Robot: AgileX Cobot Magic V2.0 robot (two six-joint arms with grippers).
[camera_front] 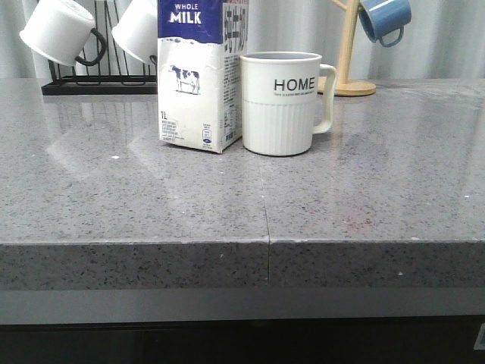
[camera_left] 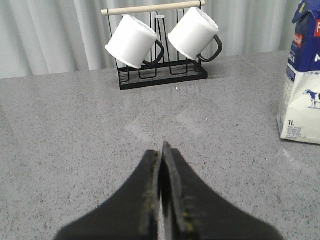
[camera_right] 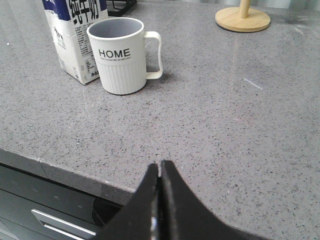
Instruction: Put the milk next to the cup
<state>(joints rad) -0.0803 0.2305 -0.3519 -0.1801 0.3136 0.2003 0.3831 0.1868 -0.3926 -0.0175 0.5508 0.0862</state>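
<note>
The milk, a tall white carton with a blue "WHOLE MILK" band and a cow picture, stands upright on the grey counter, touching or almost touching the left side of the cup. The cup is a cream-white ribbed mug with "HOME" lettering, handle to the right. Both also show in the right wrist view, the milk beside the cup. The milk's edge shows in the left wrist view. My left gripper is shut and empty over bare counter. My right gripper is shut and empty near the counter's front edge. Neither gripper shows in the front view.
A black rack with two white black-handled mugs stands at the back left. A wooden stand holding a blue mug is at the back right. The counter has a seam down its middle and a front edge.
</note>
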